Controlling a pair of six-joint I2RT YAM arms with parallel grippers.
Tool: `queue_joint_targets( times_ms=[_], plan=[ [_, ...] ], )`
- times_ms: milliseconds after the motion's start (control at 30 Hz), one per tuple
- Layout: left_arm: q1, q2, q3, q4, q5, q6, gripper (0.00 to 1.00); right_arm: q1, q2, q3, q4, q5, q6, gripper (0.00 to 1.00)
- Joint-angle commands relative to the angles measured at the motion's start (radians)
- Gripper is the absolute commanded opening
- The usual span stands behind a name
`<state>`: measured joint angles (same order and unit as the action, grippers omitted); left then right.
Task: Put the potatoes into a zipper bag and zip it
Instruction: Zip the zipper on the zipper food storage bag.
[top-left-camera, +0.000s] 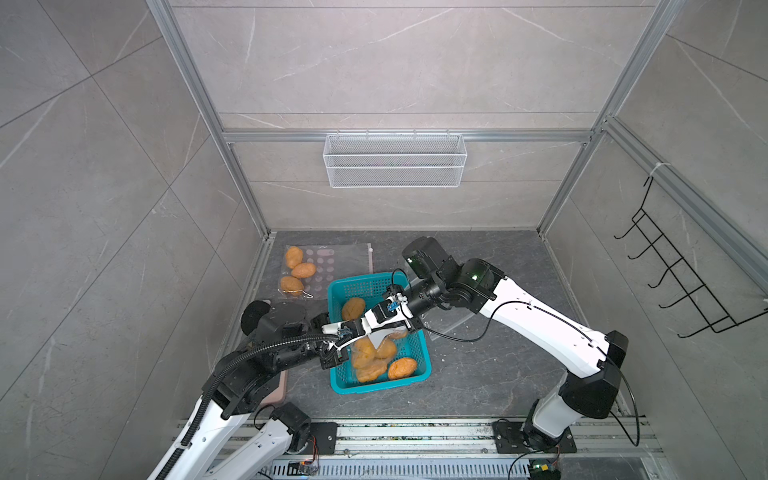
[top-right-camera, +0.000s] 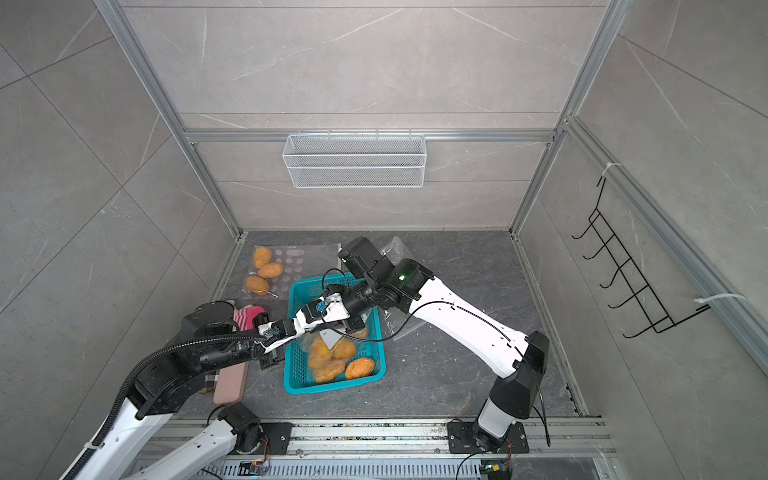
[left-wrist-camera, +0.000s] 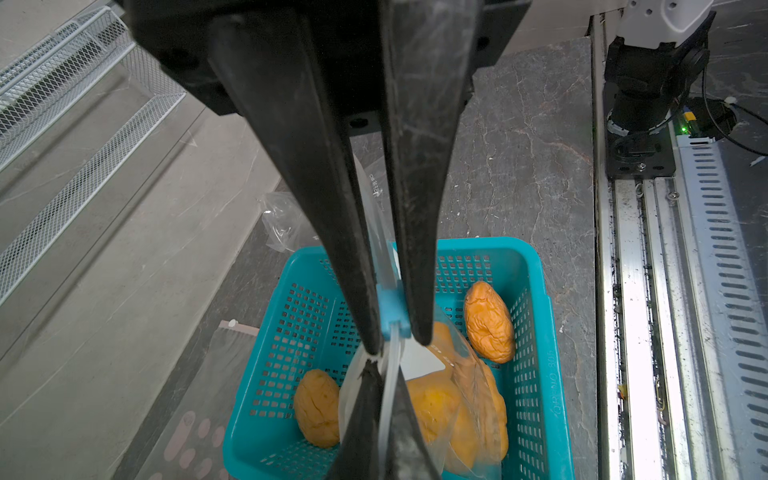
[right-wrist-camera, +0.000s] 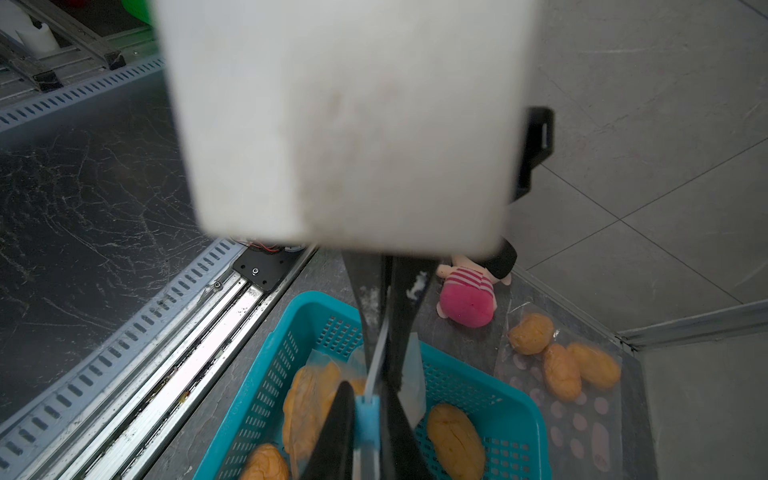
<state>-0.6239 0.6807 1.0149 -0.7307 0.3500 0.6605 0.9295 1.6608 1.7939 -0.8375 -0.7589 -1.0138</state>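
Note:
A clear zipper bag (top-left-camera: 368, 359) with several orange potatoes (left-wrist-camera: 440, 407) inside hangs into the teal basket (left-wrist-camera: 552, 353). My left gripper (left-wrist-camera: 384, 368) is shut on the bag's zip strip (right-wrist-camera: 376, 357). Facing it, my right gripper (right-wrist-camera: 368, 399) is closing on the blue slider (left-wrist-camera: 392, 307) of that zip. The two grippers meet tip to tip above the basket (top-left-camera: 374, 386) in both top views. Two loose potatoes (top-left-camera: 353, 308) (top-left-camera: 402, 368) lie in the basket beside the bag. A second, dotted bag (top-left-camera: 328, 266) at the back left holds three potatoes (right-wrist-camera: 561, 365).
A pink doll (right-wrist-camera: 467, 299) and a pink flat case (top-right-camera: 230, 382) lie left of the basket. An empty clear bag (top-right-camera: 397, 249) lies under the right arm. A white wire basket (top-left-camera: 395, 160) hangs on the back wall, a black hook rack (top-left-camera: 685, 270) on the right wall.

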Motion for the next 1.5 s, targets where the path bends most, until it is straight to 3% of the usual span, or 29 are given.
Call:
queue_joint_targets(
  times_ms=[0,567,867,1467],
  plan=[
    [0.002,-0.003,0.007,0.043,0.004,-0.022,0.00,0.008,-0.003,0.030,-0.019,-0.002,0.007,0.13],
    [0.001,0.050,0.195,0.004,-0.088,-0.099,0.00,0.006,-0.018,0.126,-0.024,0.096,0.006,0.10],
    [0.002,0.019,0.194,0.034,-0.117,-0.147,0.00,0.003,-0.027,0.139,0.017,0.183,0.067,0.09],
    [0.002,-0.009,0.218,0.038,-0.201,-0.208,0.00,-0.060,-0.113,0.004,0.018,0.166,0.092,0.09]
  ],
)
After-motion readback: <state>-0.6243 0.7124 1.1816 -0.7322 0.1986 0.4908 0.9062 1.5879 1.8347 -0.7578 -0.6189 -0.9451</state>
